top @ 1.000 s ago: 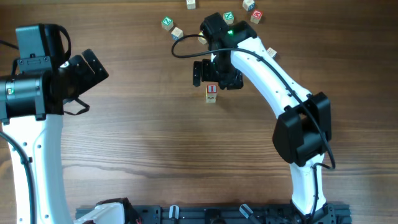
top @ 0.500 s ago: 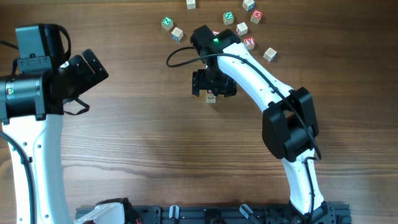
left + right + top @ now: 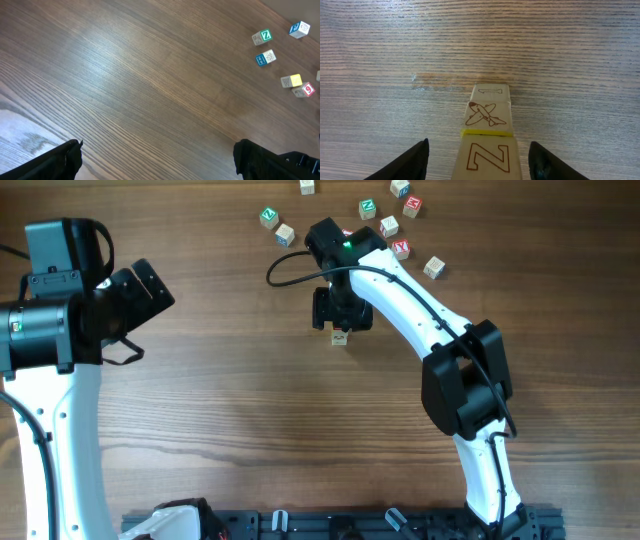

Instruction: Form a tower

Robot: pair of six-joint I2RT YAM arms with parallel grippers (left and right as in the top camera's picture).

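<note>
Tower (image 3: 489, 120): three small wooden letter blocks stacked in one narrow column, standing upright on the brown table (image 3: 250, 430). From the side, one block shows an aeroplane drawing and the one nearest the camera shows a Z.

The right gripper (image 3: 342, 312) hangs directly over the tower, hiding most of it from above. Its fingers (image 3: 415, 157) sit on either side of the column, partly open, with a sliver of table showing on each side. They do not touch the wood. This uneven straddle probably lets a squeeze meet one side first and perhaps tip the stack.

Loose blocks (image 3: 390, 225) lie scattered beyond the tower, well apart from it. The left gripper (image 3: 157, 155) waits far to the tower's left, spread wide and empty.
</note>
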